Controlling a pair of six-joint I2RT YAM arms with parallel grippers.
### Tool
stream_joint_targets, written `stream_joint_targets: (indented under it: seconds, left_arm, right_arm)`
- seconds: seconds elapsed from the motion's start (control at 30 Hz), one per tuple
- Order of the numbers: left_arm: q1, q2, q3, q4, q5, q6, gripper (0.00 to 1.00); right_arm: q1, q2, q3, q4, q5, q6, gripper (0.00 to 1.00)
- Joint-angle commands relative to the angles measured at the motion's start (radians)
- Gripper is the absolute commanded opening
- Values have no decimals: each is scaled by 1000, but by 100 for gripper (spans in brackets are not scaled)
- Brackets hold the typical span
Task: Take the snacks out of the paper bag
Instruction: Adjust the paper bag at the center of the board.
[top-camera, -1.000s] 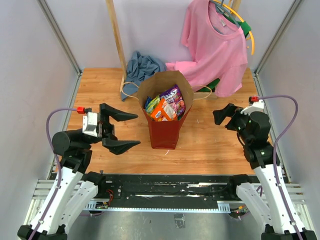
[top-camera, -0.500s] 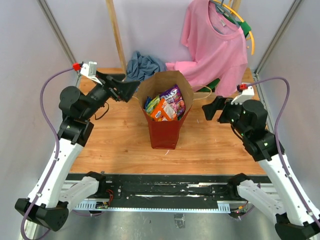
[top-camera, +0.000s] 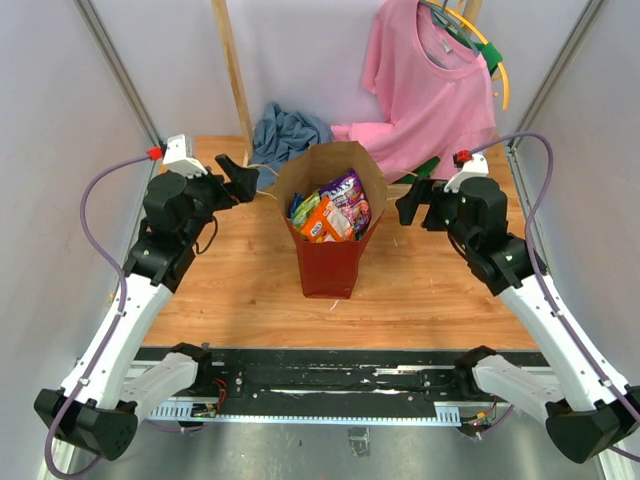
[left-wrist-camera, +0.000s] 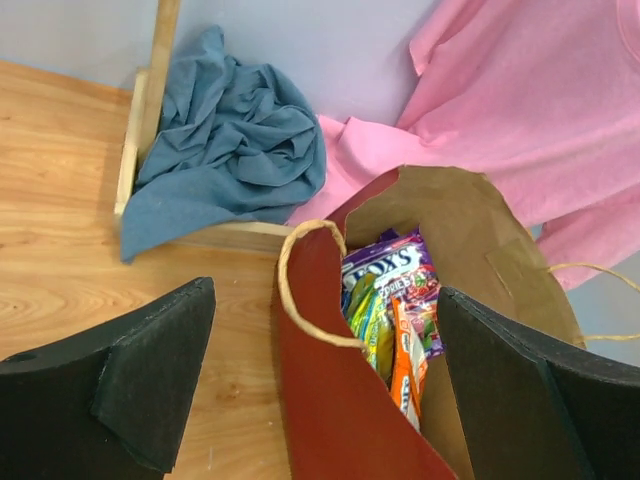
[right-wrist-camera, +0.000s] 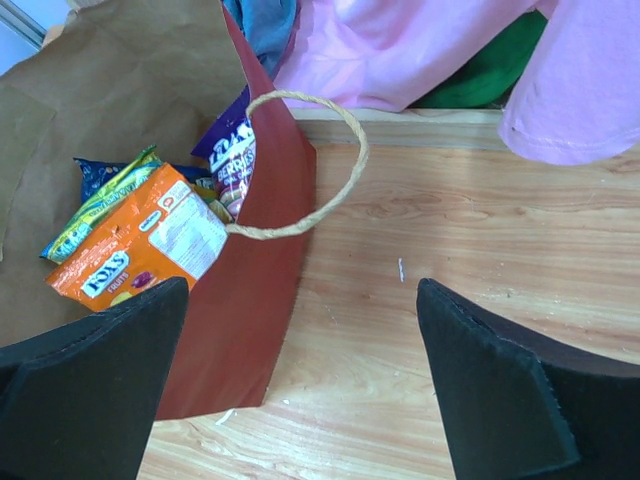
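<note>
The paper bag (top-camera: 328, 262) stands upright mid-table, dark red outside and brown inside, with its mouth open. Snacks fill it: an orange packet (top-camera: 325, 222), a purple one (top-camera: 346, 189) and green-yellow ones (top-camera: 305, 208). My left gripper (top-camera: 239, 177) hovers open just left of the bag's rim. In its wrist view the left gripper (left-wrist-camera: 325, 295) straddles the bag's red left wall (left-wrist-camera: 330, 410) and twine handle (left-wrist-camera: 300, 290). My right gripper (top-camera: 410, 203) hangs open to the right of the bag. In its wrist view the right gripper (right-wrist-camera: 302, 290) is over the bag's right edge (right-wrist-camera: 240, 320) and bare wood, with the orange packet (right-wrist-camera: 140, 245) by its left finger.
A pink shirt (top-camera: 430, 90) hangs at the back right, its hem draped on the table. A blue-grey cloth (top-camera: 285, 135) lies bunched behind the bag beside a wooden post (top-camera: 232, 80). Grey walls close in both sides.
The right arm has closed in on the bag. The left gripper swung from the near left to the bag's left rim; the right moved up and left toward its right side.
</note>
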Motion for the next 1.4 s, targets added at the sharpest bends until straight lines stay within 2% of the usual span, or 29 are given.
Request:
stream_joint_targets:
  seconds: [0.0, 0.13, 0.3, 0.4, 0.47, 0.53, 0.6, 0.8, 1.0, 1.23, 1.37]
  left_arm:
    - [-3, -52, -54, 44, -42, 8, 96]
    - [-3, -28, -81, 80, -8, 8, 94]
    - [-4, 69, -41, 63, -17, 18, 83]
    - [-3, 106, -27, 71, -43, 29, 71]
    - [-4, 121, -23, 83, -37, 33, 54]
    - [-4, 129, -16, 98, -30, 38, 24]
    - [-4, 140, 9, 99, -36, 45, 2]
    - [-2, 176, 166, 41, -109, 96, 1]
    - [-3, 206, 288, 6, -180, 195, 0]
    - [-2, 242, 431, -22, -44, 308, 1]
    - [-2, 281, 555, -49, 82, 350, 1]
  right_arm:
    - [13, 4, 14, 85, 0, 15, 98]
    - [13, 1, -7, 128, -56, 24, 96]
    - [13, -16, -20, 112, -59, 18, 96]
    - [13, -38, -29, 101, -44, 5, 96]
    - [13, -49, -30, 86, -32, -5, 96]
    - [13, -60, -27, 72, -26, -13, 97]
    - [13, -68, -21, 66, -28, -18, 97]
    - [33, -67, 17, 58, -90, -47, 91]
    - [223, 15, 131, 19, 38, -177, 98]
    - [328, 122, 243, 47, 83, -214, 99]
    - [409, 214, 333, 46, 131, -266, 100]
